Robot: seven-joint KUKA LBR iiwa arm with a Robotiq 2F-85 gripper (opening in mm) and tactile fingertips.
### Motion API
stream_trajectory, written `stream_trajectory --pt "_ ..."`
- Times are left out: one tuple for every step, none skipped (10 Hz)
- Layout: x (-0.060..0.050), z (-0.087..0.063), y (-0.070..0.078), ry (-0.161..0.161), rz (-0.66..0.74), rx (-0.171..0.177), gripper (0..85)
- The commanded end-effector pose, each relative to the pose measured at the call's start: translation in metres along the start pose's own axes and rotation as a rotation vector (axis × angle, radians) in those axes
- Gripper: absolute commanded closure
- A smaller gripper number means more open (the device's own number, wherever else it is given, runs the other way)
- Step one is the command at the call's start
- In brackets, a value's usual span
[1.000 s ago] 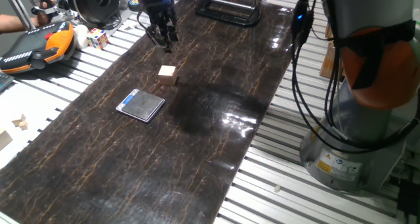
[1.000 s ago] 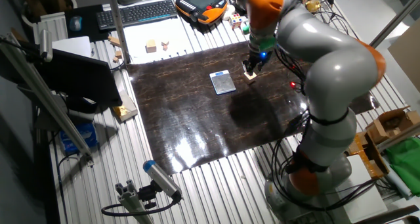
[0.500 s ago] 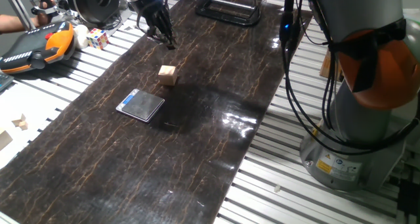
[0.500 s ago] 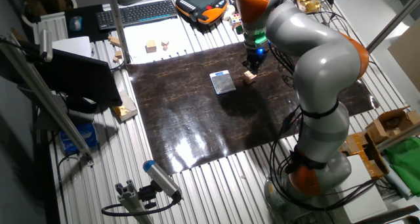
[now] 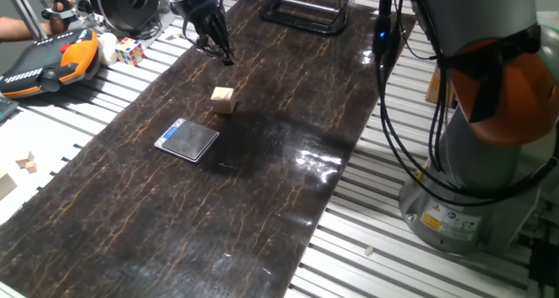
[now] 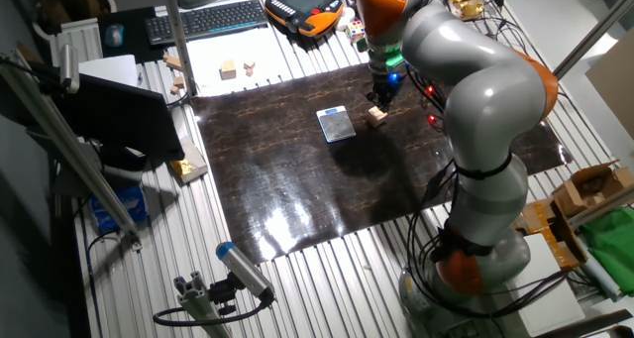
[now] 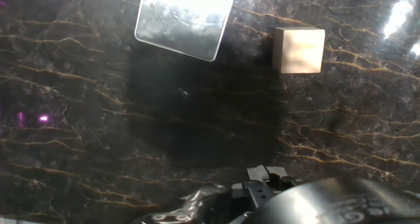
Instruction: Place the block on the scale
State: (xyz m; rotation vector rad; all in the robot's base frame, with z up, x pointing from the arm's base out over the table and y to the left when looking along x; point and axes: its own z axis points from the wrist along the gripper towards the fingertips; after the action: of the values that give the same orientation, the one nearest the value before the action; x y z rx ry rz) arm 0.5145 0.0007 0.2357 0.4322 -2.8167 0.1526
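- In one fixed view the block [image 5: 224, 99] sits on the dark marbled mat [image 5: 262, 184], left of centre in the upper half of the frame, resting flat and held by nothing.
- The scale [image 5: 187, 140] lies flat on the same mat, below and to the left of the block, near it but apart, with nothing on its plate.
- The gripper [image 5: 215, 46] hangs above the mat near the top of the frame, above the block and clear of it; its dark fingers point down and nothing is between them, but whether they stand wide or narrow I cannot tell.
- In the other fixed view the block [image 6: 375, 116] is just right of the scale [image 6: 336, 124] in the upper middle of the frame, with the gripper [image 6: 380, 93] above the block.
- In the hand view the block [image 7: 298, 49] is at the upper right and the scale [image 7: 186, 17], washed out by glare, at the top centre, a strip of mat between them.
- An orange-black pendant [image 5: 45, 64] lies off the mat at the upper left of the first fixed view, with a multicoloured cube [image 5: 130, 51] just right of it.
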Motion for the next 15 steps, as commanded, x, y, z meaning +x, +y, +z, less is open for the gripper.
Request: stream_trajectory --pt "0.0 0.0002 0.0001 0.0 0.004 0.0 82.3" --pt "0.0 0.0002 0.0001 0.0 0.006 0.0 82.3" --pt "0.0001 0.0002 0.0001 -0.001 0.006 0.001 82.3" --pt "0.0 0.0002 0.0001 0.0 0.006 0.0 82.3" --pt "0.0 0.0002 0.0 0.0 0.006 0.0 82.3" --pt "0.0 0.0002 -0.0002 -0.001 0.016 -0.003 82.3" --pt "0.0005 0.0003 -0.0008 -0.031 0.011 -0.01 82.3" --pt "0.0011 -0.0008 -0.0039 -0.097 0.036 -0.034 82.7" --pt "0.0014 -0.0012 -0.006 -0.111 0.068 -0.049 82.7" --pt "0.0018 -0.0012 -0.0068 -0.116 0.064 -0.058 82.7" --pt "0.0018 -0.0013 -0.0071 -0.115 0.059 -0.06 82.7" --pt "0.0019 -0.0013 -0.0072 -0.116 0.054 -0.063 82.7" --pt "0.0018 -0.0012 -0.0068 -0.115 0.05 -0.06 82.7" --pt "0.0016 -0.0012 -0.0063 -0.112 0.046 -0.054 82.7" --pt "0.0015 -0.0012 -0.006 -0.109 0.046 -0.05 82.7"
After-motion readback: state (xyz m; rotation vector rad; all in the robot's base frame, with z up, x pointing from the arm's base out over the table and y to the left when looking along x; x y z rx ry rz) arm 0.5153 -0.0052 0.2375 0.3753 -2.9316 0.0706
